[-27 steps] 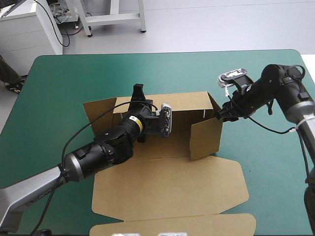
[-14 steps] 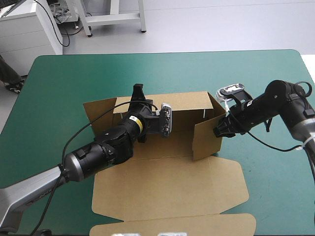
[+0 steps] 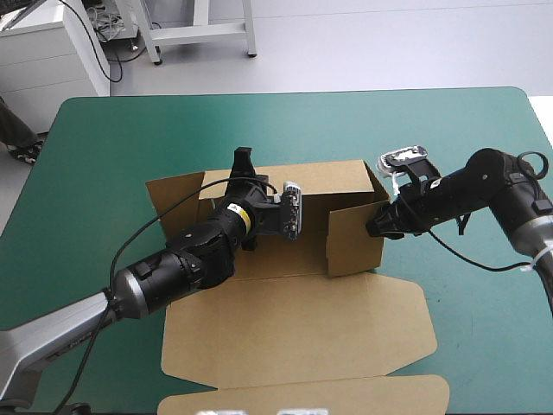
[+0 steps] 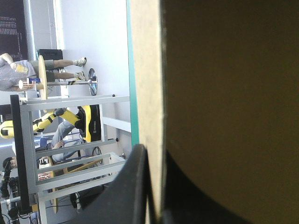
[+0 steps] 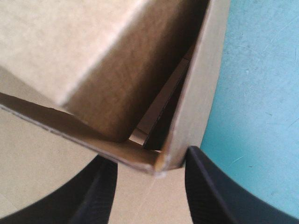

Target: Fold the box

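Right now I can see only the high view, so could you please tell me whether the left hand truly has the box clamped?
Observer: Yes. In the left wrist view the left hand is all but shut on the box, with the wall's edge between its black fingers.
Operator: Thank you. And is the other one gripping too?
Observer: No. The right wrist view shows the right hand open. Its two fingers stand apart, with a folded corner of the board between them.

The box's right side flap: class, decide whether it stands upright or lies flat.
Upright. In the high view the flap stands on edge beside the raised back wall; the lid panel lies flat.
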### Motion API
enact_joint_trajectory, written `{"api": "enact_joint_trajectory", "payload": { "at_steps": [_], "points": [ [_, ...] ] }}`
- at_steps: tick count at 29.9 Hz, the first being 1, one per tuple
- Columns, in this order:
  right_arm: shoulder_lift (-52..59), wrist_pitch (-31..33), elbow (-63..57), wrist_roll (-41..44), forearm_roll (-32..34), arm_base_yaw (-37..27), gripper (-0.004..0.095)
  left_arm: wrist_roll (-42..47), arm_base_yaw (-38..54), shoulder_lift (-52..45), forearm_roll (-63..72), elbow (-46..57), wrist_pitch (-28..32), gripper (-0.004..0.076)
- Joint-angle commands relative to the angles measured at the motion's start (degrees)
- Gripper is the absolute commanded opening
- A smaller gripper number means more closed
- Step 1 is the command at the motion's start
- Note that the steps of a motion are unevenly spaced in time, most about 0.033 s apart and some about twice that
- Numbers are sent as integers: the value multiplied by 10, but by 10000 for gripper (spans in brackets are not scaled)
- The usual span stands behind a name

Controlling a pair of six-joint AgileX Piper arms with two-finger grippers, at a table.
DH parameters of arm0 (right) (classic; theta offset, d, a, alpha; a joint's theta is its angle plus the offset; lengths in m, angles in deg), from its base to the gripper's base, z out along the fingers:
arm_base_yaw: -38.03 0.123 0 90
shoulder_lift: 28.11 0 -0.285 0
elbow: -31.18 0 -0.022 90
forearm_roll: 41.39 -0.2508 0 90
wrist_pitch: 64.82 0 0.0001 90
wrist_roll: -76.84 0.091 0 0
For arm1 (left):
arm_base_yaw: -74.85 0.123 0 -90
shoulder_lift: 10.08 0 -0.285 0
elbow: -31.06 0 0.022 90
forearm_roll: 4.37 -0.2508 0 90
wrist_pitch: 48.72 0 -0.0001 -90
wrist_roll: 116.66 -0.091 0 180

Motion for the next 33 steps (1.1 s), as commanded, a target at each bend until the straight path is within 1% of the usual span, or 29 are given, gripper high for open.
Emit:
{"api": "enact_joint_trajectory", "payload": {
  "at_steps": [1, 3, 5, 7, 9, 13, 16, 19, 22, 26, 33],
  "points": [
    [21, -50, 1, 10, -23, 26, 413, 12, -1, -11, 21, -8, -16, -8],
    [21, -86, -6, 14, -16, 56, 413, 12, -1, -11, 21, -8, -14, -8],
    [21, -126, -11, 25, 19, 93, 413, 12, -1, -11, 21, -8, -14, -8],
    [21, -169, -11, 70, 72, 123, 413, 12, -1, -11, 21, -8, -15, -8],
    [21, -186, -11, 105, 110, 140, 413, 12, -1, -11, 21, -8, -15, -8],
    [21, -189, -11, 166, 162, 153, 413, 12, -1, -11, 21, -8, -15, -8],
    [21, -192, -11, 185, 166, 153, 413, 12, -1, -11, 24, -8, -15, -8],
    [21, -223, -11, 196, 182, 153, 413, 12, -1, -11, 26, -8, -15, -8],
    [24, -242, -11, 202, 163, 153, 413, 12, -1, -11, 26, -8, -14, -8],
    [30, -240, -11, 188, 175, 153, 413, 12, -1, -11, 26, -8, -14, -8],
    [53, -246, -11, 146, 170, 153, 418, 12, -1, -11, 28, -8, -12, -8]
  ]
}}
